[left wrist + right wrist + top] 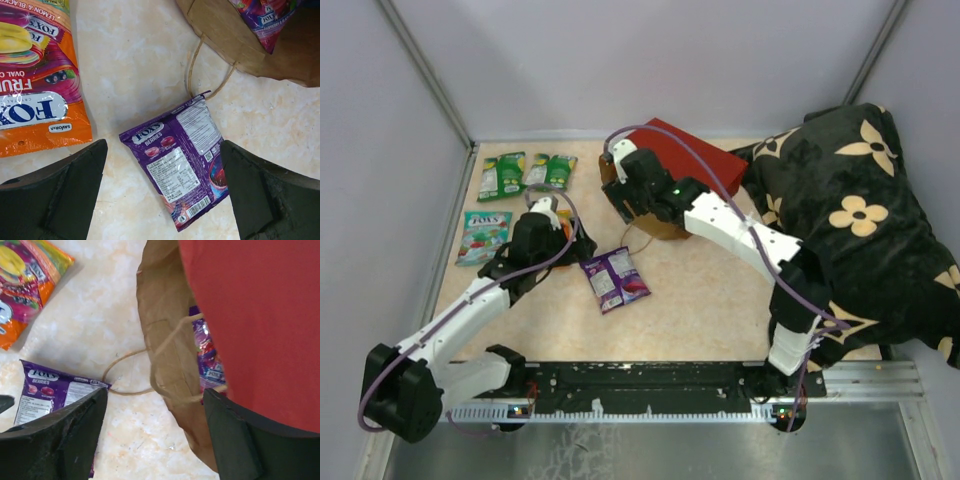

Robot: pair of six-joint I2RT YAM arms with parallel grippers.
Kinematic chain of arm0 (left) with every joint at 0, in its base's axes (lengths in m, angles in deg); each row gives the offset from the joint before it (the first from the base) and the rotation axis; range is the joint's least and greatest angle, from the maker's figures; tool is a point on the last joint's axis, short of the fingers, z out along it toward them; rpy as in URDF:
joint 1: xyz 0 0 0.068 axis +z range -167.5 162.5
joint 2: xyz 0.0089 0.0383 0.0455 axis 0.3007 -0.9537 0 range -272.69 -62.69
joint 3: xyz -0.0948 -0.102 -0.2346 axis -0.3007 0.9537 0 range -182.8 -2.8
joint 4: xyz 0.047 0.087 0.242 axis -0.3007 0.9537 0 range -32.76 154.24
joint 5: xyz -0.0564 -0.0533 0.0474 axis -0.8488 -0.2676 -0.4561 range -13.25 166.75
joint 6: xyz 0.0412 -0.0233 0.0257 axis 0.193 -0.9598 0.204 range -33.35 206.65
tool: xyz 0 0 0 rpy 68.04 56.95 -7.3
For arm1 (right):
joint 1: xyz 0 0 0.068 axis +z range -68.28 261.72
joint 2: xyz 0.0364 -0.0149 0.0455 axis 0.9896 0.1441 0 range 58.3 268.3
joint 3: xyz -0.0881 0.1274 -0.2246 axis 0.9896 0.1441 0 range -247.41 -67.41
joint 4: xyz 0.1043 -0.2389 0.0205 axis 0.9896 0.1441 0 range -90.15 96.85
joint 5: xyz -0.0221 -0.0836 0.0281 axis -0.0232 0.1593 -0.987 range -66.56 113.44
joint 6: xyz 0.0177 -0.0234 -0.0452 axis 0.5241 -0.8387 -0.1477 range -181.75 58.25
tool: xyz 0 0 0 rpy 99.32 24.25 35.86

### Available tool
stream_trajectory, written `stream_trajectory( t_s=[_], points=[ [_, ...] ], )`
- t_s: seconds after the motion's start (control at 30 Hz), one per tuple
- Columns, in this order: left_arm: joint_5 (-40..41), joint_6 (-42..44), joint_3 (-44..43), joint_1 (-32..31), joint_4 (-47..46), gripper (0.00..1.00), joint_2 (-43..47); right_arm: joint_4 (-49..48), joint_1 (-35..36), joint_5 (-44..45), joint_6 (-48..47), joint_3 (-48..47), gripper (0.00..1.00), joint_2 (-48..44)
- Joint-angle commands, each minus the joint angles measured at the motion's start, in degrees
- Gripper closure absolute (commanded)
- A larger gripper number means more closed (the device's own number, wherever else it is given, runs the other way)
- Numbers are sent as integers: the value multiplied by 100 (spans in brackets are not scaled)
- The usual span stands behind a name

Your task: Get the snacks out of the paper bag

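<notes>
On worktop (710, 310), bag (695, 152) lies rear centre, pillow (860, 220) right of it. One packet (207, 360) inside bag, another packet (614, 279) before its mouth. Two rear left: packet (501, 176), packet (552, 170); one more packet (483, 237) before them.

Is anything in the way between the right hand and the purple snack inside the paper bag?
Yes. The right hand faces the paper bag's brown side, and a string handle crosses the opening before the purple snack.

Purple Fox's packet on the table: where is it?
Top view: the purple packet lies flat mid-table, just in front of the mouth of the paper bag and to the right of the left gripper.
</notes>
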Motion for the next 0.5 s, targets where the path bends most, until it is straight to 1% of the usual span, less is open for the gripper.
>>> stream_trajectory(
  t_s=[0.0,0.03,0.07,0.1,0.2,0.23,0.27,0.37,0.47],
  points=[
    [-312,137,64,27,101,0,162,303,59,-202,-207,-517,26,414],
    [-419,153,63,31,100,0,170,317,63,-203,-200,-579,30,471],
    [-505,102,65,29,111,0,157,342,59,-212,-196,-639,37,521],
    [-561,56,81,21,112,0,137,368,59,-197,-198,-682,46,552],
    [-695,-19,195,19,37,0,31,389,63,-135,-223,-661,83,520],
    [-735,-33,252,19,-26,0,1,361,59,-108,-235,-585,93,456],
    [-786,-68,304,24,-86,0,-18,327,55,-91,-263,-483,100,373],
    [-977,-162,454,16,-316,0,-60,177,-37,-66,-304,-93,100,-16],
    [-993,-189,490,-79,-446,0,-119,43,-334,-230,-222,261,100,-383]
  ],
)
